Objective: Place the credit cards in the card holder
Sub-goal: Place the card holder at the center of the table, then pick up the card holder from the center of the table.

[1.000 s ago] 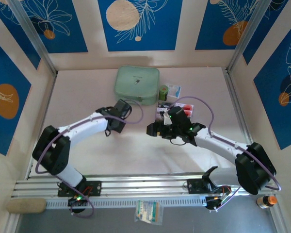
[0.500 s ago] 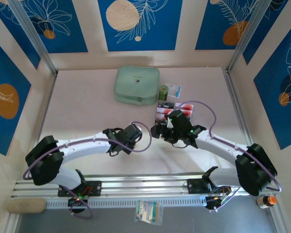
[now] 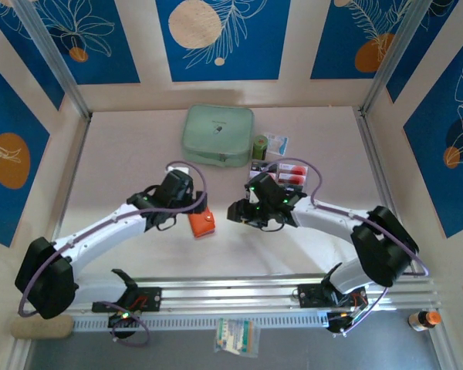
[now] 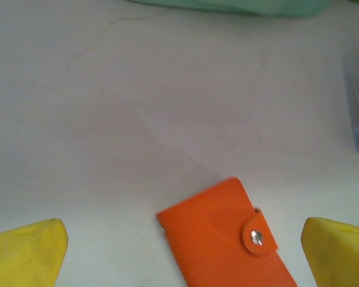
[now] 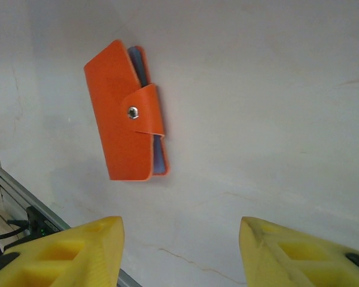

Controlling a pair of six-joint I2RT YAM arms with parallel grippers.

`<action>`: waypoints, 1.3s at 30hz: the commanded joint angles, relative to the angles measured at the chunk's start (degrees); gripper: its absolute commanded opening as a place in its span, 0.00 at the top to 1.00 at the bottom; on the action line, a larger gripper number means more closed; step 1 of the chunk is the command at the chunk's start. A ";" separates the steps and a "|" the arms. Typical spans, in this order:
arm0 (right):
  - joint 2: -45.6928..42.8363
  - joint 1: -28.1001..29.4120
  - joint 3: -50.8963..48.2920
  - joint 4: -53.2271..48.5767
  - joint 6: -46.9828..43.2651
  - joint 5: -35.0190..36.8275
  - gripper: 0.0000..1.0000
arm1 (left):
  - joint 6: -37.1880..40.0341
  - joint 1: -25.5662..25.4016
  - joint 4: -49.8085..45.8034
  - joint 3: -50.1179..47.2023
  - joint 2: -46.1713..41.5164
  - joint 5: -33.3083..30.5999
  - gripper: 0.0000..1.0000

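Card holder: the card holder point(image 3: 202, 224) is lying flat on the tabletop point(image 3: 123, 154), about midway between the left and right edges and nearer the near edge than the far one.
Closure: its snap tab point(image 5: 145, 110) is sitting fastened over the open side, with greyish pockets peeking out beneath it.
Left fingers: the left gripper point(image 3: 191, 210) is hovering just over the holder with its yellow fingers point(image 4: 27, 251) spread wide; the holder is lying between them, ungripped.
Right fingers: the right gripper point(image 5: 179, 251) is hanging just beside the holder, toward the right edge, with its fingers point(image 5: 78, 251) apart and nothing between them.
Credit cards: the credit cards point(image 3: 292, 176) are resting behind the right arm, toward the far edge, near the mint-green case point(image 3: 218, 135).
Handling, holder: it is looking light, thin and soft-covered, so it is likely sliding easily on the smooth top.
Where to hold: pinching across the two long edges, clear of the tab, seems best; one arm pinning it while the other lifts the tab's free end should open it.
Handling, cards: they are looking stiff, slick and flat, so taking them by an edge seems wiser than pressing from above.
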 commanded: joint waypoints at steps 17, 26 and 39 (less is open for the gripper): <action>14.99 6.56 3.70 13.05 11.34 -3.91 0.58 | -3.45 7.23 2.99 0.22 3.30 8.50 0.00; 16.88 6.08 5.11 14.22 11.38 -4.69 0.62 | -3.34 7.42 3.30 -0.23 3.62 8.85 0.00; 19.05 4.92 5.50 17.82 12.35 -6.32 0.87 | -3.95 7.42 3.17 -0.39 4.17 9.99 0.00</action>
